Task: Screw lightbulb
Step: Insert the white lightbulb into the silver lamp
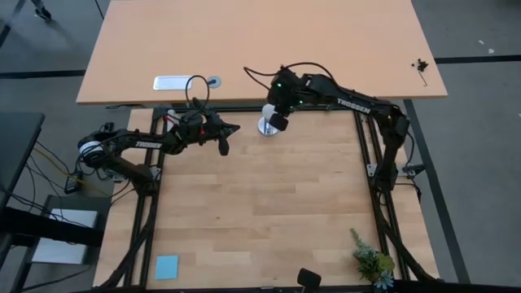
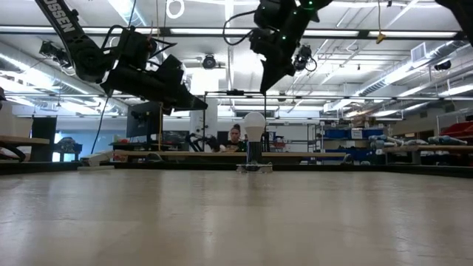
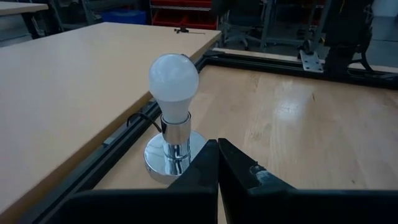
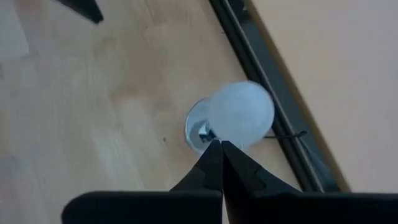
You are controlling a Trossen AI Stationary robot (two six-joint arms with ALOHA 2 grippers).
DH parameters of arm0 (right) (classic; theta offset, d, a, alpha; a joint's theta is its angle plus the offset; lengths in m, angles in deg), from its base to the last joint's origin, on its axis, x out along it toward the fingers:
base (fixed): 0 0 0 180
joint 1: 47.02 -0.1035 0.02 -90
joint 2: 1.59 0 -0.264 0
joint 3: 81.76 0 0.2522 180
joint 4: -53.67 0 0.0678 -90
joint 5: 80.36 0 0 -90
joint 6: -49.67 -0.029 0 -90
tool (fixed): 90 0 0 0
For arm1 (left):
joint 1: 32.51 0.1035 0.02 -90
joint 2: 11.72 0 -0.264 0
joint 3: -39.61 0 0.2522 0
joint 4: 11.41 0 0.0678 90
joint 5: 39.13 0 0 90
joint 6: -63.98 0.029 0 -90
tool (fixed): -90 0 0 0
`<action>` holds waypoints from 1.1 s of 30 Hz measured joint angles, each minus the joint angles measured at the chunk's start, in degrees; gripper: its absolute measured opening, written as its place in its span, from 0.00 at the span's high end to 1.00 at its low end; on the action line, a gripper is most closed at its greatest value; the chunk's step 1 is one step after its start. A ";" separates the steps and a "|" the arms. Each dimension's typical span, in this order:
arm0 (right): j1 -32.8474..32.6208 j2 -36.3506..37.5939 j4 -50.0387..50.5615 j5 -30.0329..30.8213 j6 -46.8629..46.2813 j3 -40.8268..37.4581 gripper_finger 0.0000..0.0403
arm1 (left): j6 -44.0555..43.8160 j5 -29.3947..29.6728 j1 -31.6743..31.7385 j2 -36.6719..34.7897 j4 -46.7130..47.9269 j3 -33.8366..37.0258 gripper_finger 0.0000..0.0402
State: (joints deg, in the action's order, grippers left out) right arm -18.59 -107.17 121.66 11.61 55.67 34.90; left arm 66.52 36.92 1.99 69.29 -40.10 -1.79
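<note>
The white lightbulb (image 3: pixel 173 78) stands upright with its metal base in the round silver socket disc (image 3: pixel 168 163), which rests on the table near its far edge (image 1: pixel 269 126). In the low view the bulb (image 2: pixel 254 124) stands clear of both arms. My right gripper (image 4: pixel 219 144) is shut and empty, above the bulb (image 4: pixel 241 114), fingers pointing down. My left gripper (image 3: pixel 217 144) is shut and empty, held above the table to the left of the socket, pointing toward it.
A black cord (image 3: pixel 140 118) runs from the socket to the black frame rail at the far edge. Beyond the rail stands a second tan table (image 1: pixel 260 41). A blue square (image 1: pixel 167 266) and a small plant (image 1: pixel 370 262) lie near the near edge.
</note>
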 joint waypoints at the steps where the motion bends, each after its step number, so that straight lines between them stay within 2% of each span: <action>1: -0.01 0.70 -0.68 -0.04 -0.25 -1.40 0.99 | -0.01 0.00 0.00 0.00 0.02 0.00 0.99; 18: -1.78 15.99 -15.20 -1.60 -6.64 -27.12 0.99 | 0.00 0.00 -0.92 0.00 -0.26 0.00 0.99; 27: -5.72 21.08 -20.67 -1.53 -10.07 -35.03 0.99 | -0.01 0.02 -1.95 0.00 -1.44 0.00 0.99; 33: -8.76 21.46 -21.91 -0.01 -12.08 -37.15 0.99 | -0.60 0.37 -1.95 0.00 0.40 0.00 0.99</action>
State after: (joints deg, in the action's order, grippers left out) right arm -27.35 -85.70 99.75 11.60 43.59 -2.24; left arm 65.92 37.29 0.05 69.29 -39.71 -1.79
